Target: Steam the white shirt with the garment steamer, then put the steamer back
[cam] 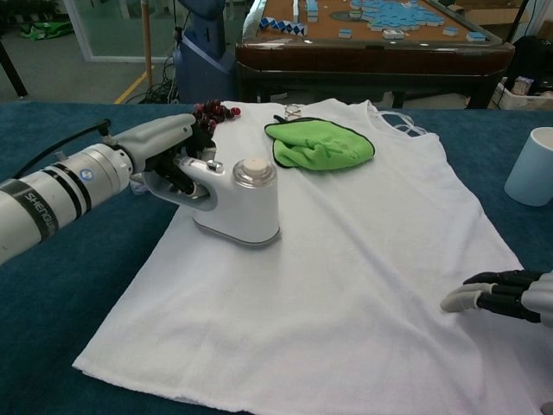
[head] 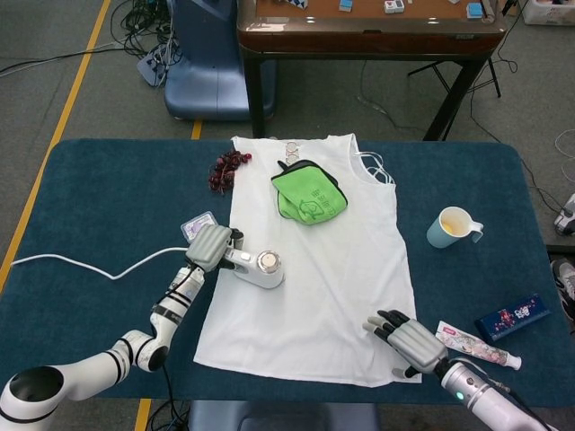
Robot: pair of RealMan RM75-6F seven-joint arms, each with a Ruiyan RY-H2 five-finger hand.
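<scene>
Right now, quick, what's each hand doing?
Left hand: holding the white garment steamer by its handle, on the white shirt.
Right hand: holding nothing, fingers apart, resting on the shirt's corner.

The left arm reaches forward low over the table, its left hand (head: 212, 248) wrapped around a handle. The right hand (head: 409, 341) lies palm down at the near right, fingers (cam: 484, 290) stretched forward, holding nothing.

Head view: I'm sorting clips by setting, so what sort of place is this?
Probably a robot lab or workshop, not a home: loose cables lie on the floor, yellow floor tape runs past the blue table, and another bench stands behind.
</scene>
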